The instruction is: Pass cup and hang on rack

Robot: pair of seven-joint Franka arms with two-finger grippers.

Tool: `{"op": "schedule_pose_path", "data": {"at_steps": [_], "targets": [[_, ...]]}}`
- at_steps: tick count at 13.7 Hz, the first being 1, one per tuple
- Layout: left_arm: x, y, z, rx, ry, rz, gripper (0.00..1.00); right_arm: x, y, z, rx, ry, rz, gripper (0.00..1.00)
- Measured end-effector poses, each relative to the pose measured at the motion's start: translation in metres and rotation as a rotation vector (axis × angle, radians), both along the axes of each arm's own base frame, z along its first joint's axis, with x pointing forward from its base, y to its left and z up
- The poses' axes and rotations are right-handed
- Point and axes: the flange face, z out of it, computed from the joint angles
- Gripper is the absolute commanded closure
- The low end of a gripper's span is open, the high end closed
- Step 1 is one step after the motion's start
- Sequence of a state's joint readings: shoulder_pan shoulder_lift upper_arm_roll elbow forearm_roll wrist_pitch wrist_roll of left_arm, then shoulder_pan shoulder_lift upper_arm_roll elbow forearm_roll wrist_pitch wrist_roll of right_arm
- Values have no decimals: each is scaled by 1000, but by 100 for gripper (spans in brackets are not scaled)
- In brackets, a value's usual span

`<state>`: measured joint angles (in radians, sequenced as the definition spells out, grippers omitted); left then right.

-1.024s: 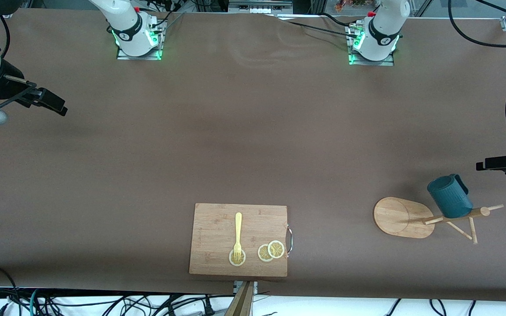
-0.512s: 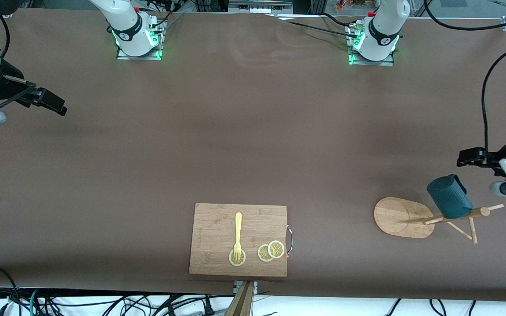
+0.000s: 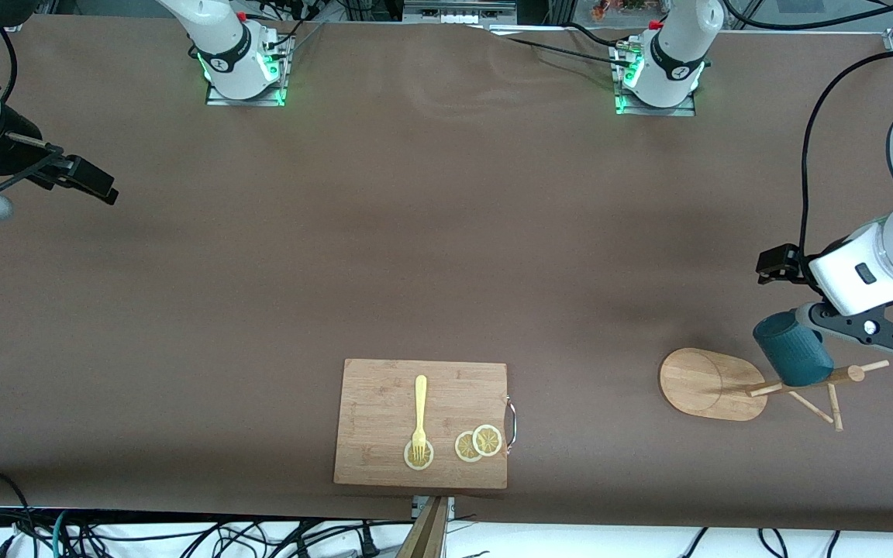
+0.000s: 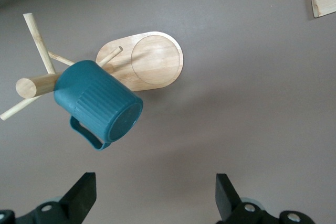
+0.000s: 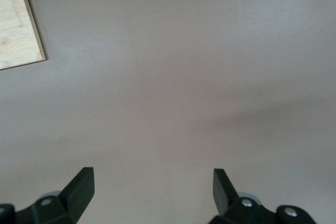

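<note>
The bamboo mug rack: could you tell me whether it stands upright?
Upright: the light bamboo mug rack rests on its flat oval base, the ribbed teal cup hanging on a peg.

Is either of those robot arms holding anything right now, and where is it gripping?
Nothing is held. Both end effectors, left and right, are open and empty. The cup hangs on the rack untouched.

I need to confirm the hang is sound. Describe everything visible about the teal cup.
The cup is a small dark teal mug with vertical ribs around its body and one teal loop handle. It hangs tilted on the rack, mouth toward the post and flat bottom facing outward, so its inside is hidden. The rack's wooden post and pegs touch it; which peg carries it is not visible. It sits at the left arm's end of the table, with the open left tool close to it but not touching.
</note>
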<state>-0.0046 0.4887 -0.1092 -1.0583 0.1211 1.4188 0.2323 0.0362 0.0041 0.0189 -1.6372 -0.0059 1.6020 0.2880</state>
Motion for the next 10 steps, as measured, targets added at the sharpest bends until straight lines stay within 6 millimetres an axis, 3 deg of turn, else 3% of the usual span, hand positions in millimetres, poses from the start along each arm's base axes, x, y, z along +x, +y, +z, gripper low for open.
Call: {"op": "schedule_pose_path", "data": {"at_steps": [8,10], "targets": [[-6,2,6,-10,-42,45,0,0,2,0,1,-2,4,0],[-22,-4,6,-43,-107,108,0,0,3,1,1,-2,5,0]]}}
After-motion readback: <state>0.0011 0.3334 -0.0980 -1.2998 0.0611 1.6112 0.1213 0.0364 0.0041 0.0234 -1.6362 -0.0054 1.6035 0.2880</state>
